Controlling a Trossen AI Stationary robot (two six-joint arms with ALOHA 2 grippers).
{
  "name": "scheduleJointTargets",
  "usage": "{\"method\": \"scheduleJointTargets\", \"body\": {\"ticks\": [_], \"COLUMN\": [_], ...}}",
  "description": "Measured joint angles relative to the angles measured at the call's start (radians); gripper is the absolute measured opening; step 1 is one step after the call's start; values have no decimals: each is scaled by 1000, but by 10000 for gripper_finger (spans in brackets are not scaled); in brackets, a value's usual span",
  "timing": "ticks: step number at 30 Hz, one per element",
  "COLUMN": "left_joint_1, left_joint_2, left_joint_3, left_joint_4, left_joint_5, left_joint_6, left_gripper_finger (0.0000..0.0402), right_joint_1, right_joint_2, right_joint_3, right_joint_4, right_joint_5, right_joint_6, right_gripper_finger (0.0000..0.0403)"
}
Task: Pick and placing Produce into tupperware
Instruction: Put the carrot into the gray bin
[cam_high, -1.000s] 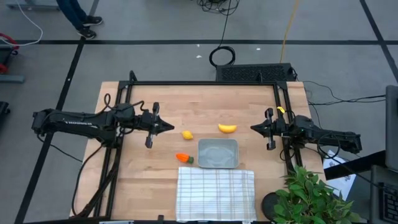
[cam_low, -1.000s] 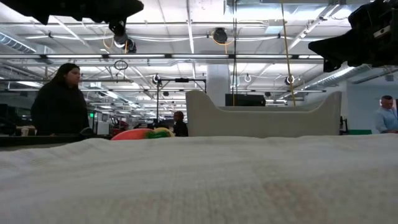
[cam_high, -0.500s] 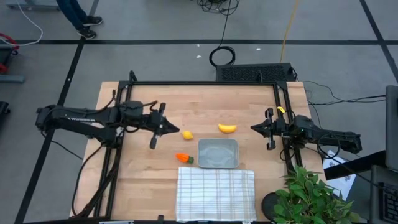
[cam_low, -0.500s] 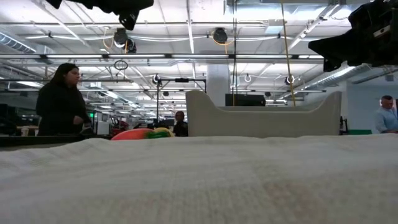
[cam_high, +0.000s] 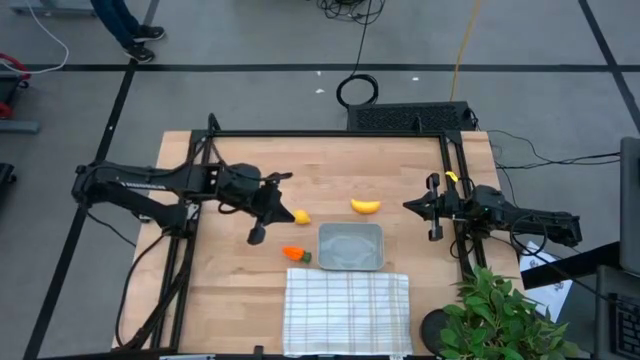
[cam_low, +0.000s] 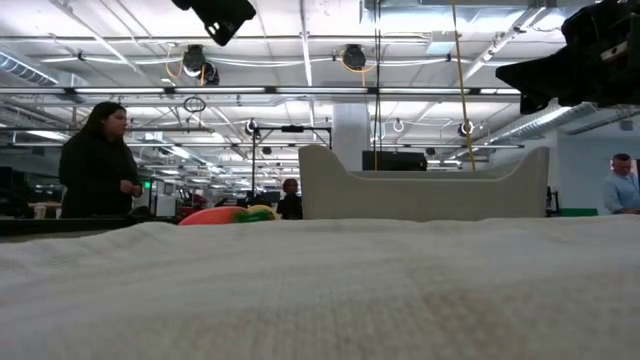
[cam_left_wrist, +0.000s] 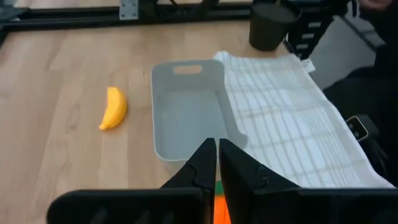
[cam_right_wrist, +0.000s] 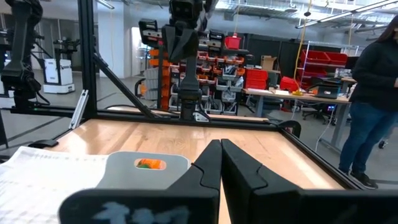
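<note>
Three pieces of produce lie on the wooden table. A small yellow lemon (cam_high: 300, 216) is nearest my left gripper. An orange carrot with a green top (cam_high: 295, 254) lies by the tupperware's left side, and a yellow banana (cam_high: 366, 206) (cam_left_wrist: 114, 107) lies beyond its far edge. The grey tupperware (cam_high: 351, 246) (cam_left_wrist: 186, 106) holds nothing. My left gripper (cam_high: 286, 209) (cam_left_wrist: 216, 144) is shut, raised above the table just left of the lemon. It points toward the tupperware. The lemon is out of the left wrist view. My right gripper (cam_high: 408, 206) (cam_right_wrist: 220, 144) is shut and waits at the table's right side.
A white checked cloth (cam_high: 347, 310) (cam_left_wrist: 286, 118) lies at the near edge, touching the tupperware. A potted plant (cam_high: 500, 315) stands at the near right corner. Black frame rails run along the table's left, far and right sides. People stand in the room beyond (cam_low: 95, 165).
My left gripper has moved toward the table's right and a little toward its near edge, closing in on the lemon, and its wrist has rolled. It stayed shut. The produce and the tupperware have not moved.
</note>
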Motion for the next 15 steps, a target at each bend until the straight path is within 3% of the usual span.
{"method": "scheduleJointTargets", "body": {"ticks": [15], "left_joint_1": [0], "left_joint_2": [197], "left_joint_3": [274], "left_joint_4": [-353], "left_joint_5": [-32], "left_joint_6": [-13], "left_gripper_finger": [21], "right_joint_1": [0], "right_joint_2": [0], "right_joint_3": [0], "right_joint_4": [-1], "right_joint_5": [0], "right_joint_6": [0], "right_gripper_finger": [0]}}
